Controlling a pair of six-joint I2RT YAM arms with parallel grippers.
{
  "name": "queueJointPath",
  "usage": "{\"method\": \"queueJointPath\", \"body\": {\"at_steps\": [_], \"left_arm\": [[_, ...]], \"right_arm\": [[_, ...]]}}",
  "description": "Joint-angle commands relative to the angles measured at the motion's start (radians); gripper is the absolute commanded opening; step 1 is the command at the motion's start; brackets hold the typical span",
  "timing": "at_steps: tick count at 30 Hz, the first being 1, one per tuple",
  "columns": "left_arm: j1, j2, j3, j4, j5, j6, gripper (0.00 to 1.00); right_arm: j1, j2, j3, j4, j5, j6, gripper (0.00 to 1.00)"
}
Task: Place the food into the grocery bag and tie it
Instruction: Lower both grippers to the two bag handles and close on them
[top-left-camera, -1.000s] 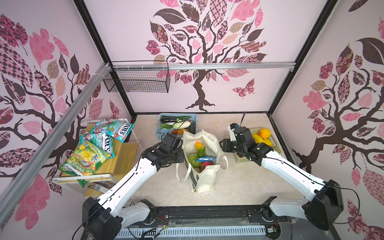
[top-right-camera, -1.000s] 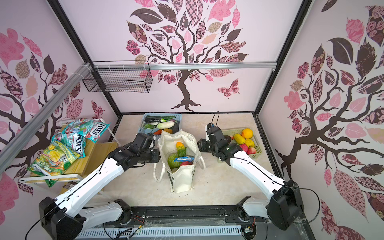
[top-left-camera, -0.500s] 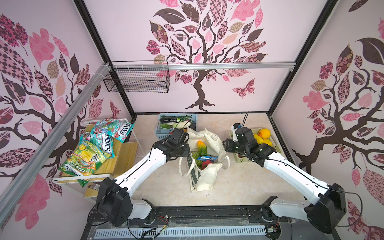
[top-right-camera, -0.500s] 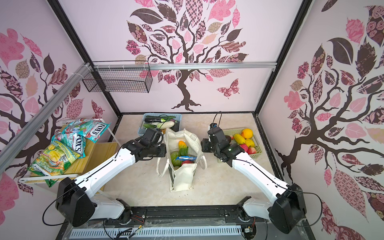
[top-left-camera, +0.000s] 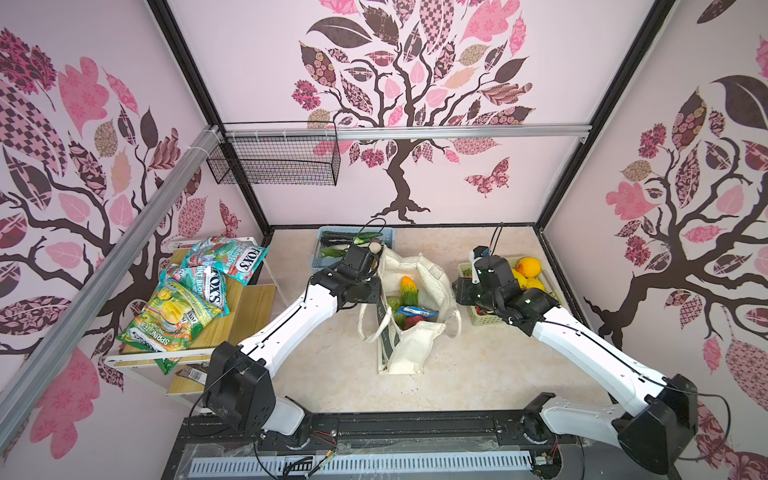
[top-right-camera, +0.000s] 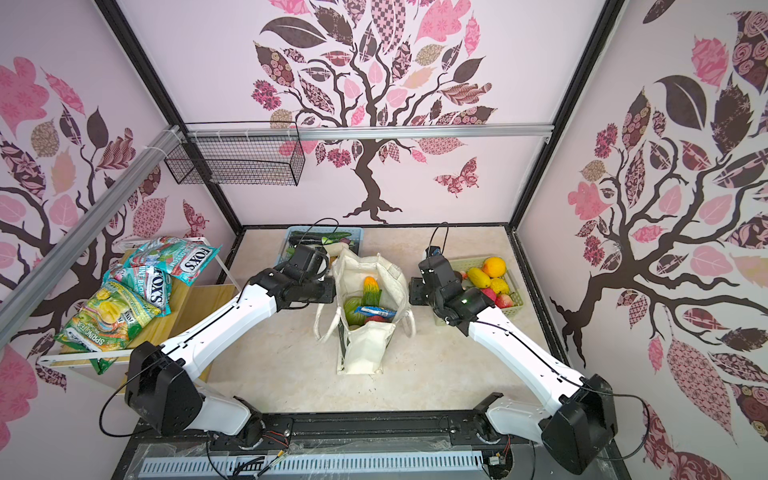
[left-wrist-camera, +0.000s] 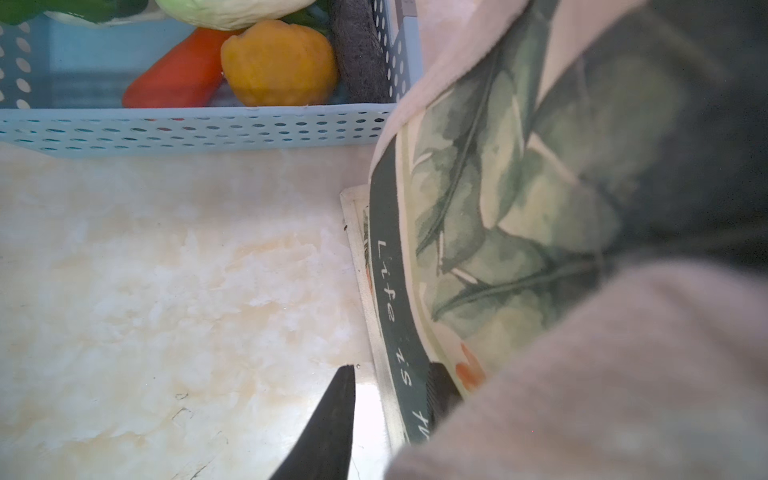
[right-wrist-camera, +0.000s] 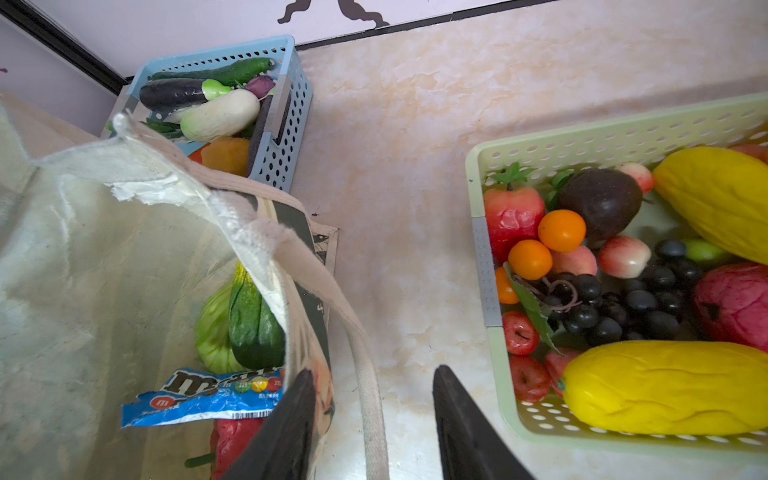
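The grocery bag (top-left-camera: 411, 345) (top-right-camera: 365, 349) stands open mid-table. Inside it lies food: a green cabbage (right-wrist-camera: 212, 332), a green-and-orange gourd (top-left-camera: 407, 289) (right-wrist-camera: 253, 324), a red pepper (right-wrist-camera: 232, 436) and a blue candy packet (right-wrist-camera: 199, 399). My left gripper (left-wrist-camera: 392, 370) is at the bag's left wall, open. The bag's dark green band (left-wrist-camera: 390, 291) runs between its fingers, with a gap beside one finger. My right gripper (right-wrist-camera: 374, 370) (top-left-camera: 457, 291) is open at the bag's right side. A cream handle strap (right-wrist-camera: 365, 374) lies between its fingers, and one finger is against the bag wall.
A blue basket (top-left-camera: 328, 241) (left-wrist-camera: 187, 124) of vegetables stands just behind the bag. A pale green basket (top-left-camera: 490, 322) (right-wrist-camera: 582, 145) of fruit sits close to the right of my right gripper. At the left a wooden shelf (top-left-camera: 249, 307) holds snack bags. A wire basket (top-left-camera: 274, 166) hangs on the back wall.
My left gripper has moved in from the left to the bag's left wall. My right gripper has opened wider and shifted a little to the right. The bag's mouth has changed shape.
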Motion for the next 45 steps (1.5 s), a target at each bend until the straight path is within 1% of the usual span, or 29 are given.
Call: {"method": "queueJointPath", "body": {"at_steps": [1, 5, 6, 9, 10, 16, 21, 23, 27, 34, 41, 45], "left_arm": [[0.055, -0.078, -0.034, -0.018, 0.006, 0.003, 0.37], [0.091, -0.131, -0.075, -0.039, 0.026, 0.009, 0.40], [0.092, -0.142, -0.080, -0.049, 0.029, 0.011, 0.41], [0.093, -0.168, -0.091, -0.071, 0.034, 0.009, 0.44], [0.093, -0.177, -0.095, -0.076, 0.033, 0.007, 0.45], [0.094, -0.224, -0.108, -0.108, 0.029, -0.004, 0.57], [0.094, -0.260, -0.131, -0.156, 0.006, -0.020, 0.58], [0.095, -0.292, -0.159, -0.169, -0.022, -0.033, 0.59], [0.097, -0.351, -0.227, -0.168, -0.022, -0.058, 0.60], [0.099, -0.399, -0.302, -0.188, -0.013, -0.105, 0.60], [0.098, -0.431, -0.380, -0.121, 0.060, -0.141, 0.60], [0.099, -0.430, -0.419, -0.057, 0.129, -0.174, 0.60]], "right_arm": [[-0.018, -0.030, 0.040, -0.038, 0.044, -0.024, 0.51], [-0.056, -0.015, 0.021, -0.019, 0.003, -0.023, 0.51], [-0.074, -0.011, 0.009, -0.004, -0.025, -0.018, 0.51], [-0.150, 0.010, -0.045, 0.059, -0.163, 0.010, 0.51], [-0.157, 0.021, -0.063, 0.082, -0.198, 0.015, 0.51], [-0.158, 0.040, -0.207, 0.256, -0.375, 0.052, 0.53], [-0.158, 0.060, -0.266, 0.332, -0.463, 0.061, 0.54], [-0.158, 0.062, -0.281, 0.353, -0.491, 0.058, 0.54], [-0.158, 0.081, -0.318, 0.408, -0.566, 0.062, 0.54], [-0.158, 0.147, -0.339, 0.438, -0.616, 0.069, 0.52], [-0.156, 0.192, -0.347, 0.461, -0.650, 0.080, 0.51], [-0.156, 0.204, -0.351, 0.461, -0.649, 0.080, 0.50]]}}
